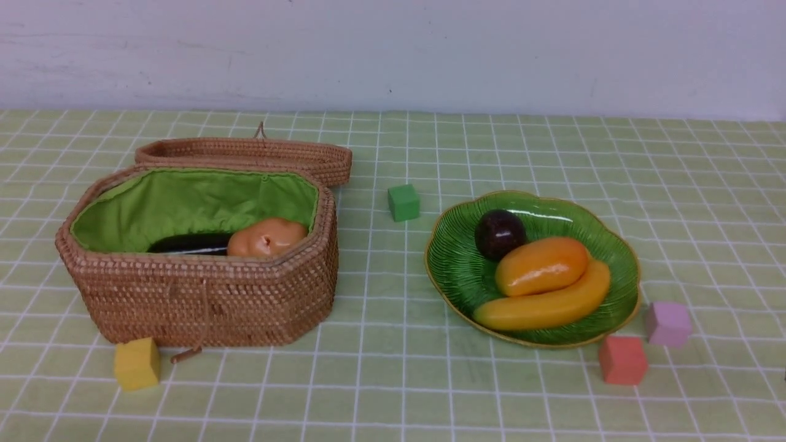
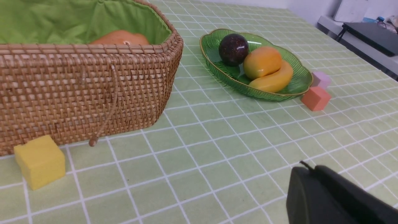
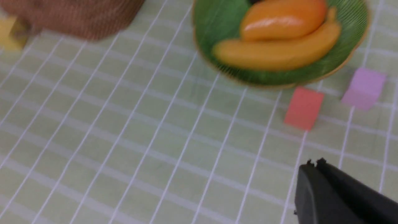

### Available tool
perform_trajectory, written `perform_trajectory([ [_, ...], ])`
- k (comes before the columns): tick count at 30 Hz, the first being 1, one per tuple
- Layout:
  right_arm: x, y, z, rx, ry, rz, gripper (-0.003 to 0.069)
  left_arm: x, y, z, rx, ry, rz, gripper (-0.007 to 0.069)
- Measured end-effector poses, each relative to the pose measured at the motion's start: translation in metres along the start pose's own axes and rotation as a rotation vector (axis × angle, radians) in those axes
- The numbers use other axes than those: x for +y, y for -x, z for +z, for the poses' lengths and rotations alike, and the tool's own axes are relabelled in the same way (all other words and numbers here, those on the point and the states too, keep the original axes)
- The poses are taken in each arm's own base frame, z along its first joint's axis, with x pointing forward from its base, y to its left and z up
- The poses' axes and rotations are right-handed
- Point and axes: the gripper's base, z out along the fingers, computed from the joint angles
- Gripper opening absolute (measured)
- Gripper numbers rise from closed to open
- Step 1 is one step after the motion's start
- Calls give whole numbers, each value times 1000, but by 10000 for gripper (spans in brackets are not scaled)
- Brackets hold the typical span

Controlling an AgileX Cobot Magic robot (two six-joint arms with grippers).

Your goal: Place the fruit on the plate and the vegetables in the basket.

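Both sets of jaws closed, empty. Ahead of our right gripper [image 3: 314,165] the banana [image 3: 276,51] lies crosswise on the plate [image 3: 217,25]; basket [image 2: 77,84] ahead of our left gripper [image 2: 307,168].

Rough woven wicker basket [image 1: 202,294], glossy ribbed plate [image 1: 457,270], matt checked tablecloth [image 1: 393,380].

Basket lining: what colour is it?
Bright green cloth lining inside the wicker basket; clearest in the front view.

eggplant [image 1: 191,243]: mostly hidden by basket [image 1: 202,294] wall | carrot: unseen | right wrist view: blurred
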Motion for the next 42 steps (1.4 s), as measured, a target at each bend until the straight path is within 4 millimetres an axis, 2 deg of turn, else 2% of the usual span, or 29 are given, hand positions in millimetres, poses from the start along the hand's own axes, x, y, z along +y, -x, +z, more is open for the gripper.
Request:
perform_trajectory([
  [4,-31,-70,21,-264,-159,36,-8,0,0,0,0,0,0,1],
  [6,-40,-103,30,-329,-212,41,-8,0,0,0,0,0,0,1],
  [9,-47,-134,38,-371,-262,51,-7,0,0,0,0,0,0,1],
  [10,-47,-138,39,-354,-267,52,-7,0,0,0,0,0,0,1],
  [42,-48,-143,39,-312,-284,48,14,1,0,0,-3,8,13,10],
])
